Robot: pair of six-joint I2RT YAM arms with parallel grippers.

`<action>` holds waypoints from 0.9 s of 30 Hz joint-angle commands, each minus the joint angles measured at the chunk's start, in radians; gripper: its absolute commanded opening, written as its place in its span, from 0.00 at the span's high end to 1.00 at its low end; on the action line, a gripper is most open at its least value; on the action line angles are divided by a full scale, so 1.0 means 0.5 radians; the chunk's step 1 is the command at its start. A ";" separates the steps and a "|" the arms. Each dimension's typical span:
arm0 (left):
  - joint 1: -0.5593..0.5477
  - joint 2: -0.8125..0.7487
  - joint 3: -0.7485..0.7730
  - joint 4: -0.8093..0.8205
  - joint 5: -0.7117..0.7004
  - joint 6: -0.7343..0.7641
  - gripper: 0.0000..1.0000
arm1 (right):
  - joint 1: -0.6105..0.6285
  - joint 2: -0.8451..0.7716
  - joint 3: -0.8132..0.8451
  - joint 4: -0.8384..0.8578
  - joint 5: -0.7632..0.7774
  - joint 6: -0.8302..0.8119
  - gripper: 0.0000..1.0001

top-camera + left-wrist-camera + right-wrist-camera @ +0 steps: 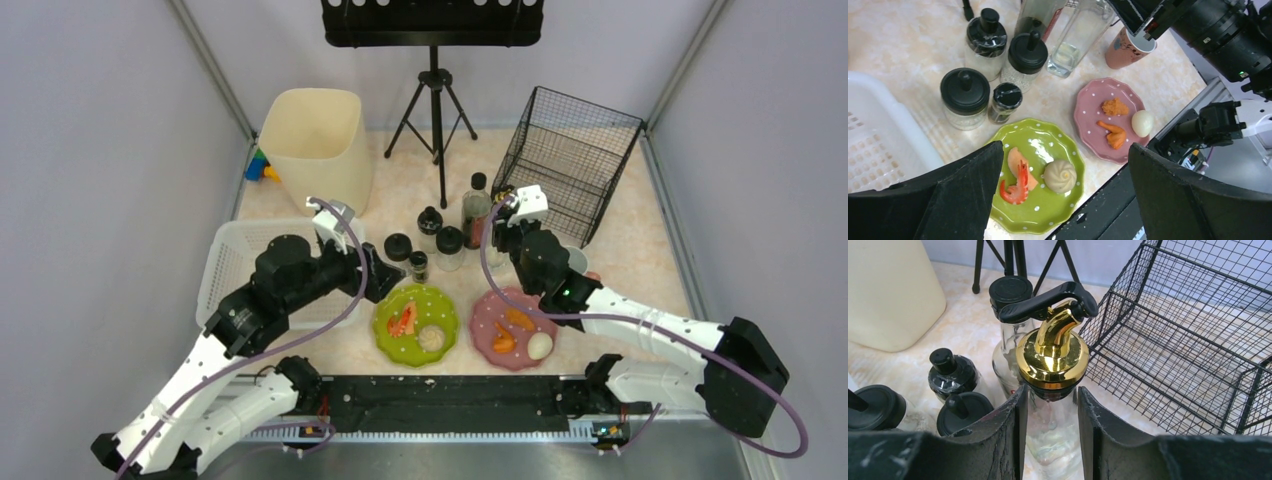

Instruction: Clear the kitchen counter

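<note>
The tabletop is a wide flat slab, pale beige-pink and mottled like marble. It fills the floor of the booth from wall to wall, with the arms bolted at its near edge. I'd judge it hard, smooth and fixed, so nothing on it will grip and glass would skate if nudged. It is the things standing on it that want taking hold of.

The right claw is at the bottle, which stands mid-tabletop toward the far side, just beside the rack in the far right corner. Its fingers stand close on either side of the clear glass, just under the gold pourer cap. They most likely press on it already. The bottle looks heavy, slick and breakable, and tall enough to tip. A hold under the cap's shoulder seems sound, provided it is lifted straight up.

The left claw hangs spread wide and empty over the green plate by the near edge. The basket lies along the left edge beside it.
</note>
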 commanded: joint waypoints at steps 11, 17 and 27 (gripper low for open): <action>-0.002 -0.438 -0.027 -0.016 -0.457 0.155 0.01 | 0.016 -0.248 0.112 -0.056 0.050 -0.186 1.00; -0.001 -0.608 -0.105 -0.030 -0.505 0.170 0.01 | 0.014 -0.357 0.334 -0.336 0.044 -0.172 1.00; -0.001 -0.635 -0.231 -0.051 -0.491 0.182 0.01 | 0.016 -0.328 0.906 -0.973 -0.020 -0.072 1.00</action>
